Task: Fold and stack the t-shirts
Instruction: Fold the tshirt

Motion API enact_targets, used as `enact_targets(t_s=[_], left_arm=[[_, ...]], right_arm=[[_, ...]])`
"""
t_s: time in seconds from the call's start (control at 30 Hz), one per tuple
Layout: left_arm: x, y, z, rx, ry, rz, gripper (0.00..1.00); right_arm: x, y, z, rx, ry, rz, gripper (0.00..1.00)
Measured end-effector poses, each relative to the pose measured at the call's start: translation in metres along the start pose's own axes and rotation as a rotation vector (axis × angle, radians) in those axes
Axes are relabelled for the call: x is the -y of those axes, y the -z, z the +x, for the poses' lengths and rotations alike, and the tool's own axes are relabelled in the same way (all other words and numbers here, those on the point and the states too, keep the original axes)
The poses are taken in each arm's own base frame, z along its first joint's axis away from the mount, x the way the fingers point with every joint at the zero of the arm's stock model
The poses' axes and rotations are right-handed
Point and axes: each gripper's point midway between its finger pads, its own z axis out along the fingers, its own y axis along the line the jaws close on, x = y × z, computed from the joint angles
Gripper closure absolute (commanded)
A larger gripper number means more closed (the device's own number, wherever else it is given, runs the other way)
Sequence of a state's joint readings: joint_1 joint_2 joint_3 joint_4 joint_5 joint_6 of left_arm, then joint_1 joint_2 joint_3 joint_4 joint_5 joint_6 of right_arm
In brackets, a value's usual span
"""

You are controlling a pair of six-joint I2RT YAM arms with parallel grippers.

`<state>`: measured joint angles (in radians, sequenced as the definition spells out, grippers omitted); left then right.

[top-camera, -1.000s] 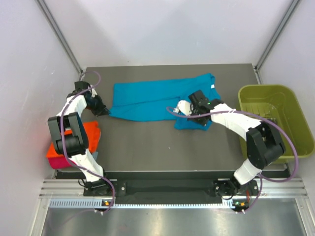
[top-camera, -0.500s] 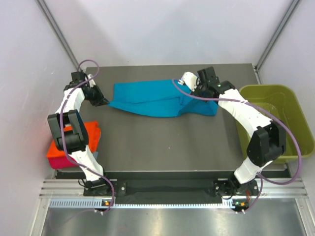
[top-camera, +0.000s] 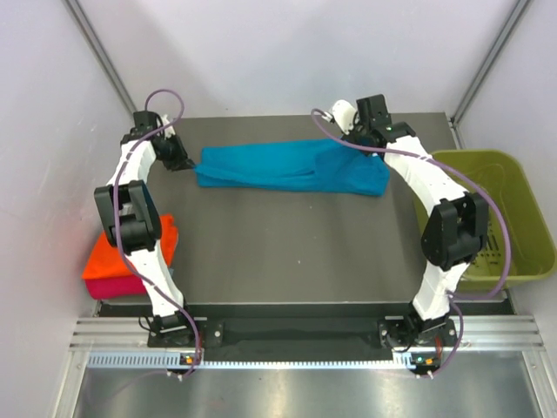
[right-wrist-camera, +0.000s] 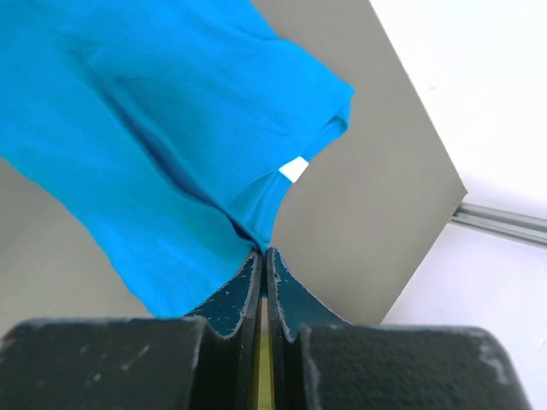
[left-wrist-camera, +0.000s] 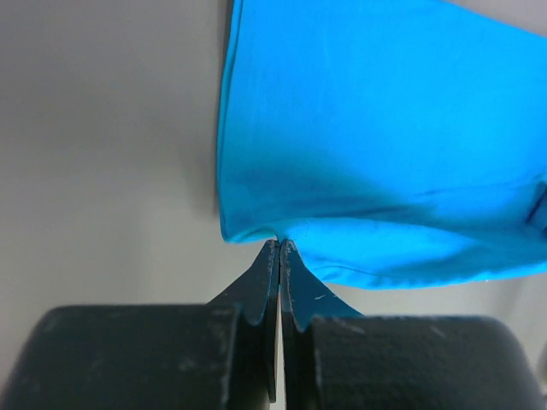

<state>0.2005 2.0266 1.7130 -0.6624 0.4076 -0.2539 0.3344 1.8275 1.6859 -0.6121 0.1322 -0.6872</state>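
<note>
The teal-blue t-shirt (top-camera: 291,167) lies as a long narrow band across the far part of the table, stretched between both grippers. At its left end my left gripper (top-camera: 188,164) is shut on the cloth; the wrist view shows its tips (left-wrist-camera: 279,244) pinching the shirt's edge (left-wrist-camera: 385,154). My right gripper (top-camera: 352,144) is shut on the shirt's right end, and its tips (right-wrist-camera: 262,253) clamp the teal cloth (right-wrist-camera: 154,128) near the white neck label (right-wrist-camera: 294,169). An orange t-shirt (top-camera: 130,254) lies folded on a magenta-pink one (top-camera: 111,286) at the table's left front corner.
An olive-green plastic basket (top-camera: 513,196) stands off the table's right edge. The grey table (top-camera: 287,252) is bounded by white walls behind and at both sides. A metal rail (right-wrist-camera: 500,222) runs past the table's far right corner.
Both grippers swung toward the back of the table, carrying the teal shirt's near edge over itself. The shirt went from a wide spread to a narrow folded band.
</note>
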Motion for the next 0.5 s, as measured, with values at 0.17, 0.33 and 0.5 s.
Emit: enact_targets(t_s=[0.17, 0.33, 0.5], left_arm=[[0.000, -0.008, -0.017, 0.026, -0.035, -0.006, 1.00], [0.000, -0.022, -0.021, 0.025, -0.060, -0.016, 1.00], [0.001, -0.045, -0.014, -0.007, -0.085, -0.028, 1.00]], right_arm=[[0.014, -0.015, -0.008, 0.016, -0.012, 0.028, 1.00], [0.028, -0.040, -0.024, 0.047, -0.024, 0.061, 1.00], [0.029, -0.072, -0.030, 0.049, -0.025, 0.064, 1.00]])
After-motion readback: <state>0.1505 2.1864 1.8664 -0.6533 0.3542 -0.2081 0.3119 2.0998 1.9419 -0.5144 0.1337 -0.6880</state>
